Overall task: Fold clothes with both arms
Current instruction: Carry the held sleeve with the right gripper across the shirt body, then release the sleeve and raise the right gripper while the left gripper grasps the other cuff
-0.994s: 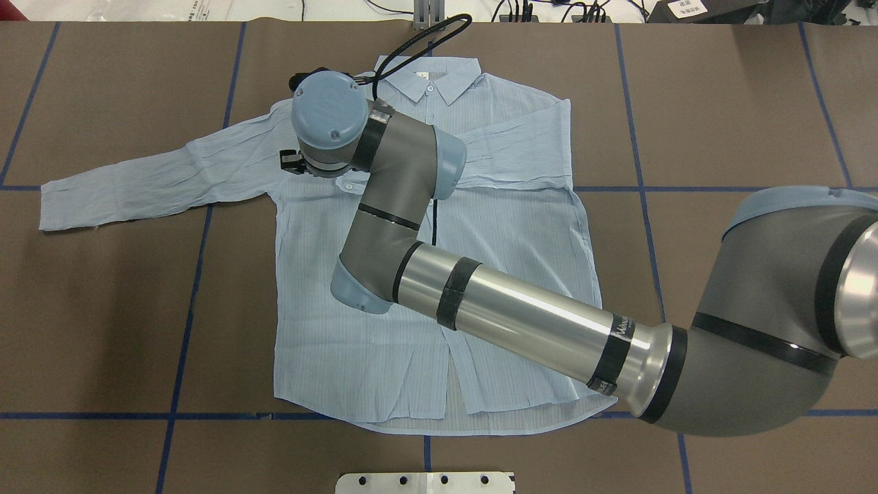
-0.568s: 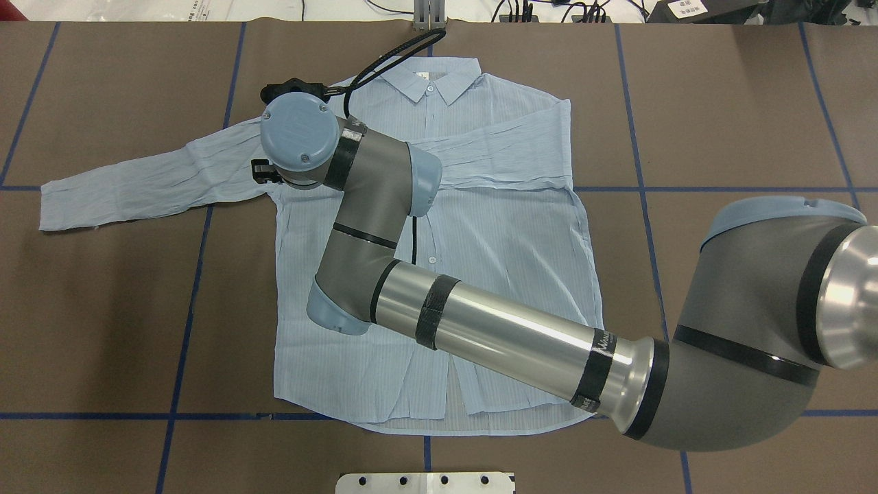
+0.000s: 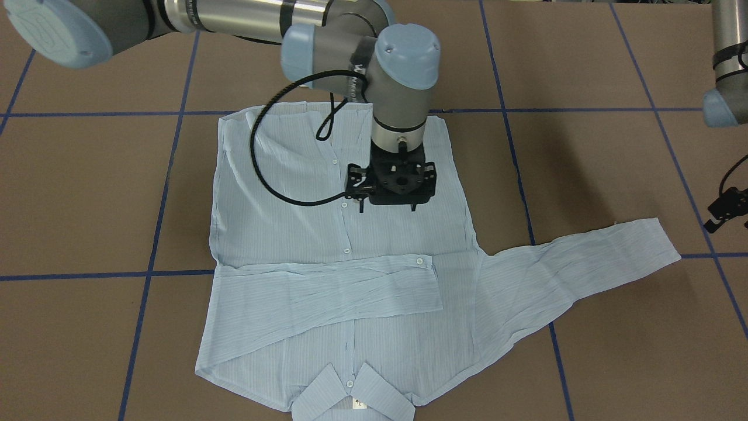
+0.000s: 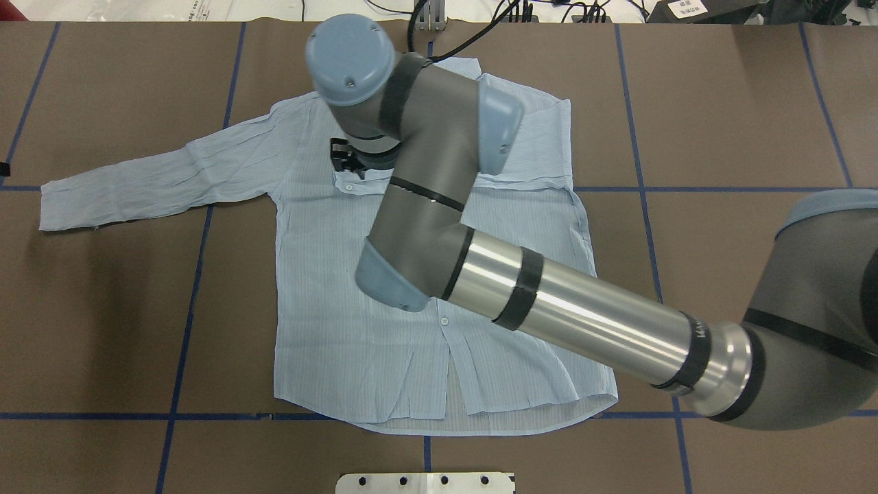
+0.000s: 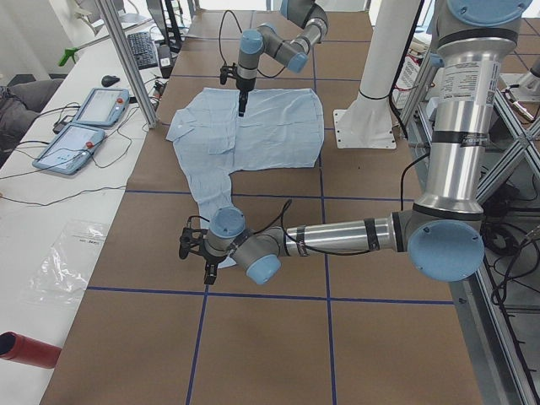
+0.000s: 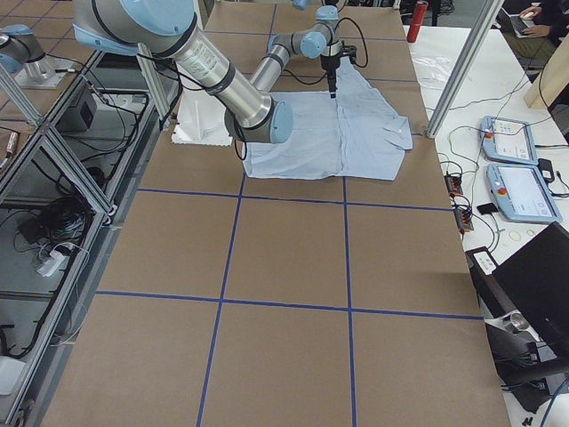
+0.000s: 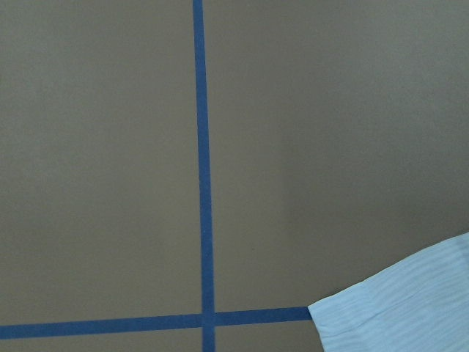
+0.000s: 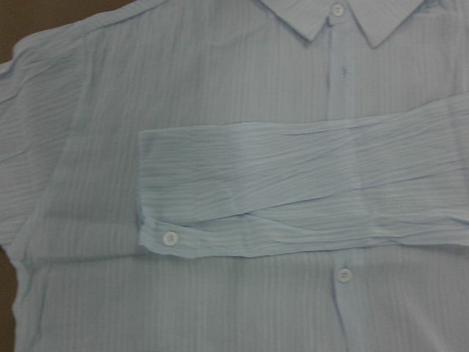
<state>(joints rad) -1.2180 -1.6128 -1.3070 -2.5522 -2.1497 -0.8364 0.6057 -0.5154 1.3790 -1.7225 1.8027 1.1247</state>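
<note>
Shirt point(image 4: 357, 329) is laid flat and front-up in the middle of the table point(image 4: 720, 103), with the collar point(image 4: 453, 82) toward the top of the overhead frame. That leaves every edge open to be lifted. One sleeve point(image 3: 327, 292) is already folded across the chest, and its cuff point(image 8: 157, 220) lies just left of the button line in the right wrist view. The other sleeve point(image 4: 137, 182) is stretched out toward the left edge of the overhead frame, not yet folded.

The right gripper point(image 3: 388, 207) is held above the chest near that cuff. Its fingers look spread, and nothing is held between them. The left gripper point(image 3: 724, 213) is seen at the right edge of the front-facing frame, just beyond the stretched sleeve's end, probably placed to take it. Its fingers are spread. Blue tape point(image 7: 203, 183) is seen crossing beside that cuff in the left wrist view.
</note>
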